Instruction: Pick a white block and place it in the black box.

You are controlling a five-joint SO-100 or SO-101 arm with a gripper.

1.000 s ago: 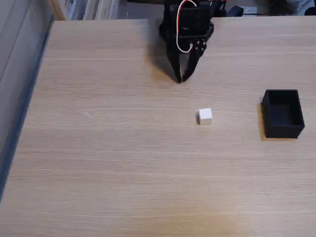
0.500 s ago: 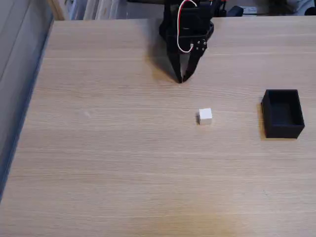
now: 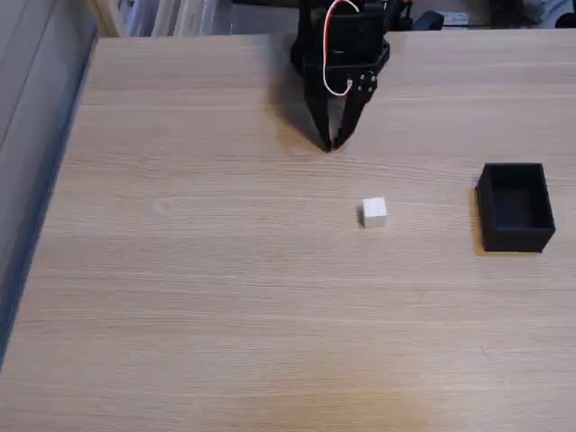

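Almost nothing has moved since the earlier frames: your gripper (image 3: 330, 144) sits in nearly the same spot at the far edge of the wooden table (image 3: 207, 297), with only a slight shift of its body and the looped red and white wires (image 3: 331, 49) above it. Its two fingers converge to a point with their tips together, so it reads as closed and empty.

The white block (image 3: 374, 212) rests on the table, unmoved, nearer the camera than the fingertips and slightly to their right in the fixed view, well apart from them. The black box (image 3: 515, 206) stands open-topped to the right of the block, also well apart, with nothing visible inside.

Judgement: the task is at its very start and the approach has barely begun. You will need to spread the fingers before descending, then bring them forward and a little right to straddle the block. The block is small, so a poorly centred closing could nudge it aside rather than capture it.
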